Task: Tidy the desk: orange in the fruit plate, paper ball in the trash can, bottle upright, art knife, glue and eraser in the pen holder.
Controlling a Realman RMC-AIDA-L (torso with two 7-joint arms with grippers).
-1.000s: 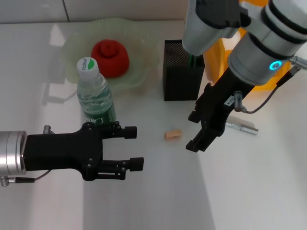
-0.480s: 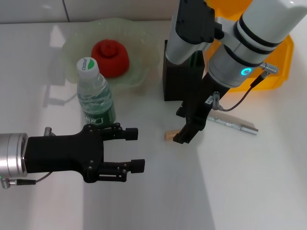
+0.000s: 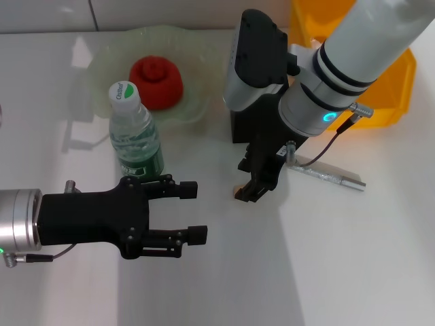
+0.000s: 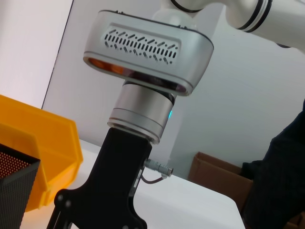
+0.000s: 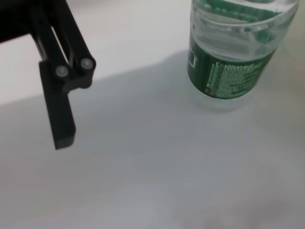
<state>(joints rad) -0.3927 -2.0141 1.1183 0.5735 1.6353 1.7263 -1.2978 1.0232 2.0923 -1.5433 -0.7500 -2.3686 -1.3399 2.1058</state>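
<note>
My right gripper (image 3: 245, 180) is low over the table in front of the black mesh pen holder (image 3: 239, 125), its jaws apart over the spot where the small tan eraser lies; the eraser is partly hidden under it. The silver art knife (image 3: 334, 176) lies on the table just right of that gripper. The water bottle (image 3: 134, 136) stands upright, also in the right wrist view (image 5: 233, 52). A red fruit (image 3: 156, 81) sits in the pale green plate (image 3: 204, 75). My left gripper (image 3: 194, 210) is open and empty in front of the bottle. Paper ball and glue are out of view.
A yellow bin (image 3: 391, 81) stands at the back right, behind my right arm; it also shows in the left wrist view (image 4: 38, 152). One left finger (image 5: 59, 112) shows in the right wrist view beside the bottle. A cardboard box (image 4: 214, 174) lies off the table.
My right gripper has swung left and down from beside the art knife to over the eraser, which is now partly covered. My left gripper and the bottle have not moved.
</note>
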